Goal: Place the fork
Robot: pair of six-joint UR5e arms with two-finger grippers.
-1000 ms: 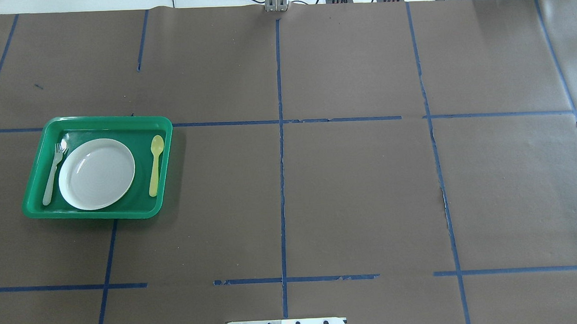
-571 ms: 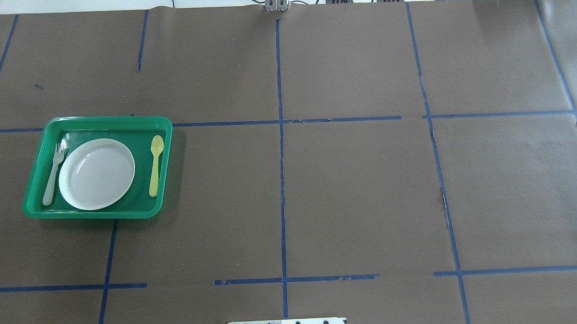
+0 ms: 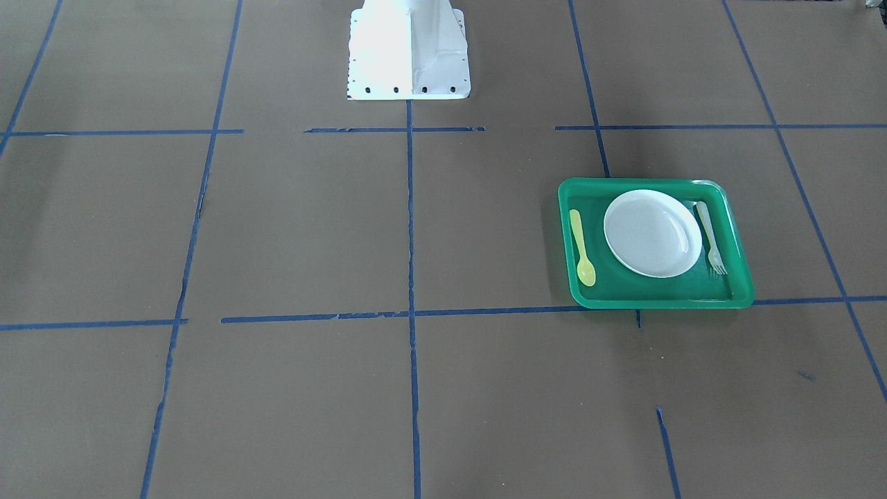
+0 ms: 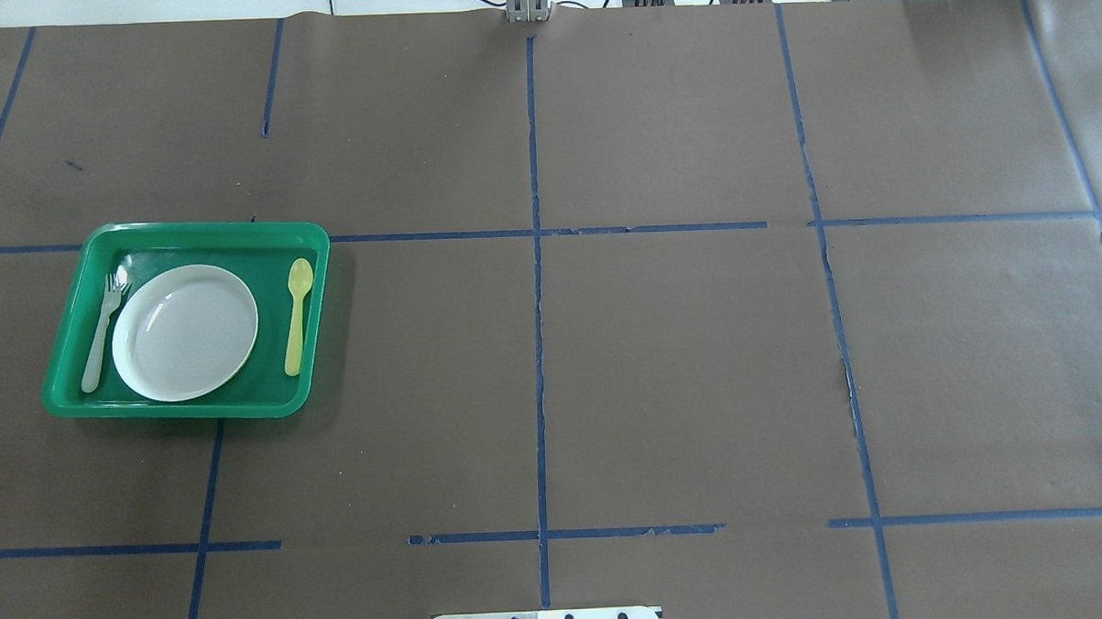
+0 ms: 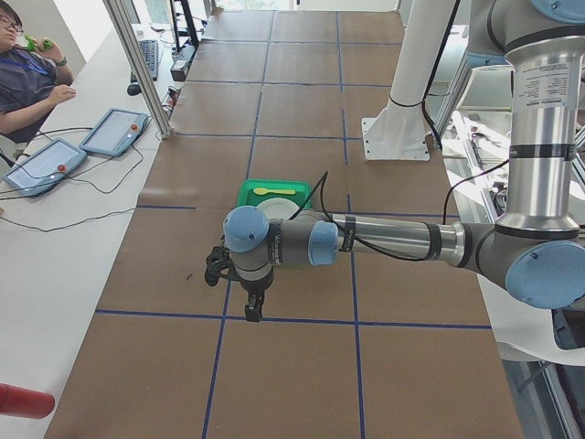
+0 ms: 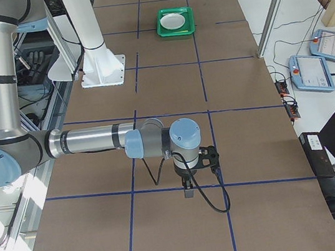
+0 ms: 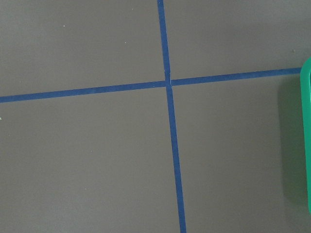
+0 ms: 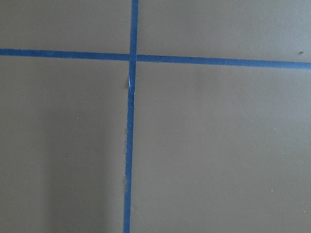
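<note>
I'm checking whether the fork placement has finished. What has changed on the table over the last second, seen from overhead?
Nothing visibly changed. The fork lies in the green tray to the left of the white plate, with the yellow spoon on the plate's other side, all in the same spots as before. No arm shows in the overhead view.

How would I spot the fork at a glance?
Find the green tray on the brown table. A white plate sits in it; the fork lies along the plate's side opposite the spoon. It is pale whitish with tines, whereas the spoon is yellow.
</note>
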